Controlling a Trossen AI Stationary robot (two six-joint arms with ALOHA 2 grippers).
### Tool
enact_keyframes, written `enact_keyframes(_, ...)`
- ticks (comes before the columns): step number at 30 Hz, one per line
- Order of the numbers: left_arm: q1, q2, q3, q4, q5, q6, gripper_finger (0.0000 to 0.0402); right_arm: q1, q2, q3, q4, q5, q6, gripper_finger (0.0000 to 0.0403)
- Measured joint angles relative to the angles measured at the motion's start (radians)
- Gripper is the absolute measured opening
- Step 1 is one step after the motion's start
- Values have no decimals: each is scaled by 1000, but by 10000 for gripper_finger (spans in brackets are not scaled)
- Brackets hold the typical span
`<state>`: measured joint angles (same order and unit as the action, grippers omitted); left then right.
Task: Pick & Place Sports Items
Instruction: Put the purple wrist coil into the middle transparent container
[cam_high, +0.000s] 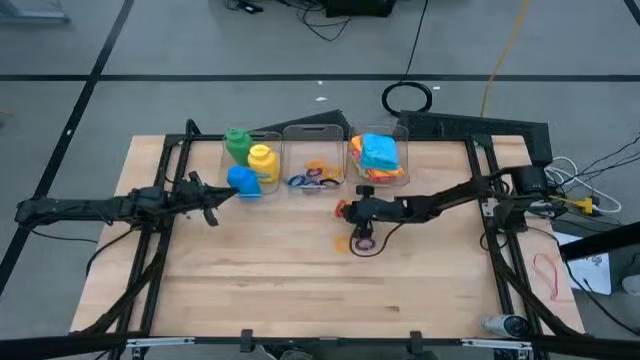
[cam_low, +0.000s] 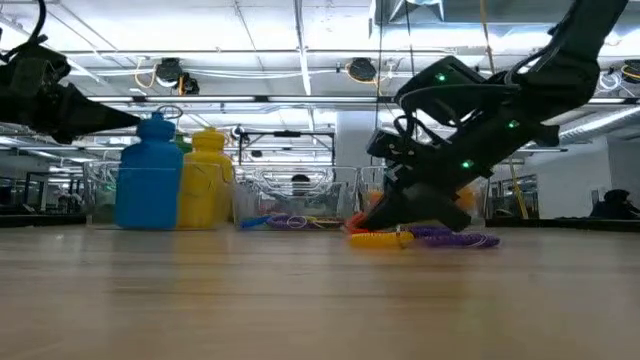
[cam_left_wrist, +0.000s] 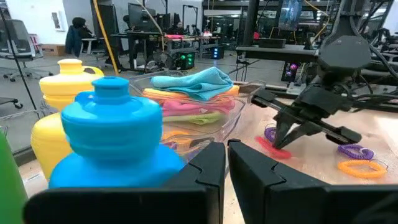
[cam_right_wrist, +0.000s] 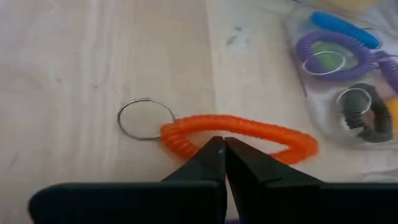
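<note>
My right gripper (cam_high: 343, 209) is shut low over the table's middle, just in front of the clear bins, on an orange coil ring (cam_right_wrist: 249, 127) that carries a metal key ring (cam_right_wrist: 146, 118). Nearer the front, a purple coil ring (cam_high: 364, 243) and another orange coil ring (cam_high: 342, 243) lie flat on the wood. The green bottle (cam_high: 237, 142), yellow bottle (cam_high: 262, 160) and blue bottle (cam_high: 244, 181) stand upright at the left bin. Folded cloths (cam_high: 378, 155) are stacked in the right bin. My left gripper (cam_high: 212, 210) waits shut beside the blue bottle, touching nothing. My right gripper has its shut fingertips on the near strand of the orange coil ring (cam_right_wrist: 208, 138), about midway along it. The fingers slant down from the table's right. The coil's far strand and the key ring lie on the table. The fingertips hide the contact itself.
The middle bin (cam_high: 315, 178) holds several coil rings in purple, blue and black. A black frame rail (cam_high: 478, 190) runs along each side of the table. Cables and a red loop (cam_high: 548, 275) lie at the right edge. Bare wood stretches toward the near edge.
</note>
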<state>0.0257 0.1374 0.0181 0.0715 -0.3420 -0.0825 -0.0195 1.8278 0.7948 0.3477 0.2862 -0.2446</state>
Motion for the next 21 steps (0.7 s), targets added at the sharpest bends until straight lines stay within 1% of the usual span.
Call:
enact_keyframes(14, 0, 0, 0, 0, 0, 0, 21, 202, -14, 0, -32, -27, -2, 0)
enact_keyframes(18, 0, 0, 0, 0, 0, 0, 21, 240, -48, -3, -55, -33, -2, 0)
enact_keyframes(21, 0, 0, 0, 0, 0, 0, 21, 258, -88, -3, -59, -17, 0, 0)
